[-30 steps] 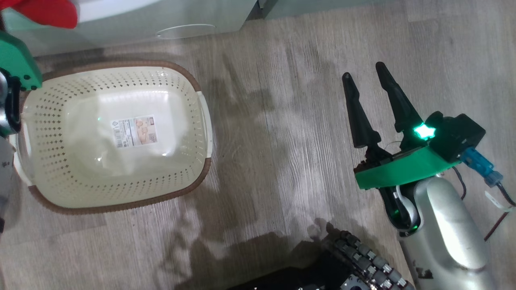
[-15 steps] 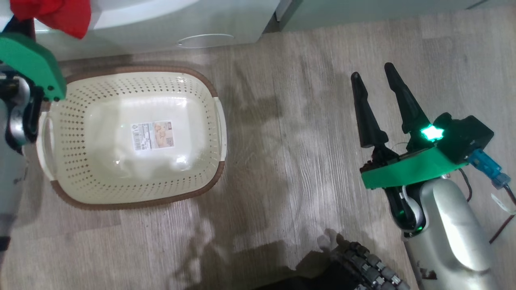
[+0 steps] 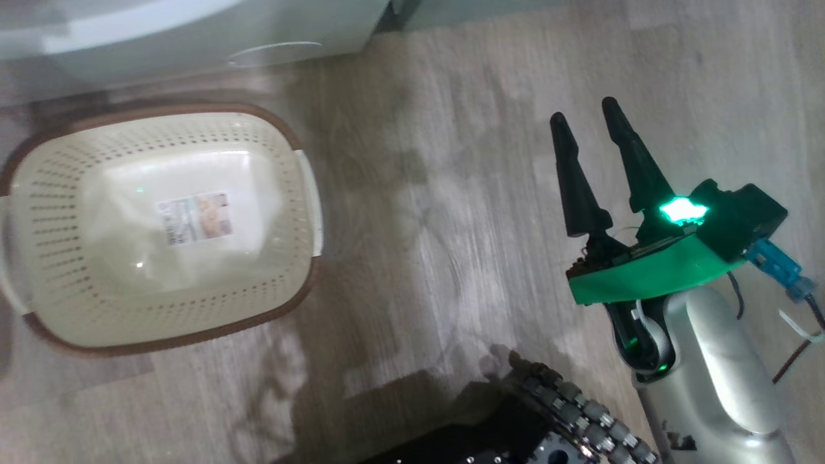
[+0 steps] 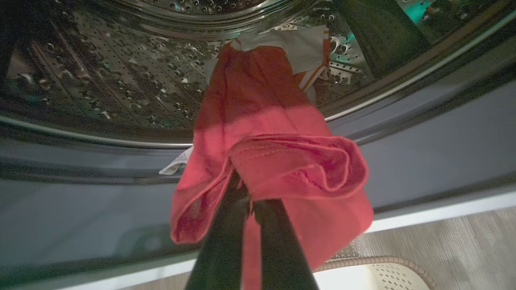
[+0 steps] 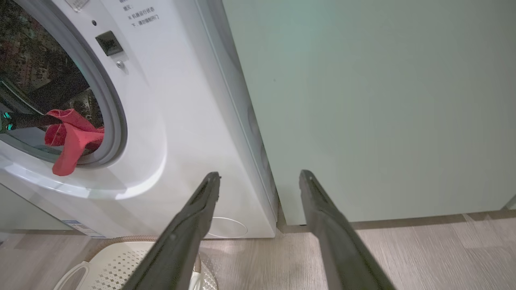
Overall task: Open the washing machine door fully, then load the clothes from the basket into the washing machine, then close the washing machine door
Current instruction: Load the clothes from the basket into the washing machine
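Fabric is the thing in hand: the clothes [image 4: 274, 161], a soft red bundle with white panels, are clamped at a bunched fold between the closed fingers of the left gripper [image 4: 249, 199]. The bundle is held at the mouth of the washing machine [image 5: 181, 121]. Its far end is draped over the grey seal [image 4: 423, 133] into the steel drum [image 4: 121, 80], and its near end hangs outside, with the basket [image 3: 64, 193] on the floor [image 3: 419, 193] below.

The cloth is judged light, limp and in no way fragile. No shape is kept by it, so whatever is not pinched sags and trails. A hold on a gathered fold, as taken here, is thought sound. A slack tail could be snagged on the seal, or left across the lip and trapped at closing. A deeper reach into the drum is judged needed before release.

The right gripper [image 3: 583, 113] is held over the floor with its fingers wide apart and nothing between them, well apart from the basket.
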{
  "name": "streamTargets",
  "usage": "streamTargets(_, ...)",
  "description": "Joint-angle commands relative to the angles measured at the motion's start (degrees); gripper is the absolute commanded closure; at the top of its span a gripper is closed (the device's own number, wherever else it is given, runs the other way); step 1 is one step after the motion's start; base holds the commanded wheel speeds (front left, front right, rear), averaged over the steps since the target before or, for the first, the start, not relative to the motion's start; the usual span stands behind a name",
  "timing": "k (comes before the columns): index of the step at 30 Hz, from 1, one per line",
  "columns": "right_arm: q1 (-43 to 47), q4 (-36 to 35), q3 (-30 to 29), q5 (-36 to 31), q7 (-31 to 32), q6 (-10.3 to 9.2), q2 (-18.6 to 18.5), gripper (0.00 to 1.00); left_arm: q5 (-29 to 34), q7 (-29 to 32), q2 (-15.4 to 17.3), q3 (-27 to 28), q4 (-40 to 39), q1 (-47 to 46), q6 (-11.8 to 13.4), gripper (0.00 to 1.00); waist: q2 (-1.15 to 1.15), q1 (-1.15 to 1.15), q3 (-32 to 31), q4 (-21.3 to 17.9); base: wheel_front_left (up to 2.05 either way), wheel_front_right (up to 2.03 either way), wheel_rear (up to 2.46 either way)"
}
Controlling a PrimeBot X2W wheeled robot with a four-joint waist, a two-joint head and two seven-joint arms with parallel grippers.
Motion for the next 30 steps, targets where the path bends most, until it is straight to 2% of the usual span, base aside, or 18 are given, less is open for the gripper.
streamTargets(1, 0.6, -2.0, 1.5, 1.0, -0.4, 0.0, -0.1, 0.0, -0.3, 1.7, 3.7, 2.4, -0.3, -3.5, -0.4, 1.0, 0.0, 0.0, 2.2, -2.6, 0.0, 0.0, 0.0)
streamTargets(6, -0.1, -2.3, 2.7, 3.1, -0.4, 0.0, -0.1, 0.0, -0.7, 5.5, 5.5, 2.9, 3.6, -9.9, -1.4, 1.0, 0.0, 0.0, 5.3, -6.2, 0.0, 0.0, 0.0)
streamTargets(12, -0.8, -2.7, 4.4, 5.4, -0.4, 0.0, -0.1, 0.0, 1.0, 5.0, 6.8, 3.2, 6.0, -16.2, -1.0, 1.0, 0.0, 0.0, 8.2, -9.2, 0.0, 0.0, 0.0)
streamTargets(18, -1.3, -3.1, 5.3, 6.4, -0.4, 0.0, -0.1, 0.0, 3.6, -1.1, 7.3, 3.7, 7.5, -20.4, 0.0, 1.0, 0.0, 0.0, 9.8, -10.9, 0.0, 0.0, 0.0)
streamTargets(26, -1.7, -3.7, 6.0, 7.2, -0.4, 0.0, -0.1, 0.0, 8.2, -17.9, 6.9, 3.6, 9.5, -25.5, 0.0, 1.0, 0.0, 0.0, 11.5, -12.0, 0.0, 0.0, 0.0)
streamTargets(30, -1.8, -3.9, 6.0, 7.4, -0.4, 0.0, -0.1, 0.0, 7.8, -20.8, 6.7, 3.9, 14.3, -25.1, -0.4, 1.0, 0.0, 0.0, 11.8, -12.1, 0.0, 0.0, 0.0)
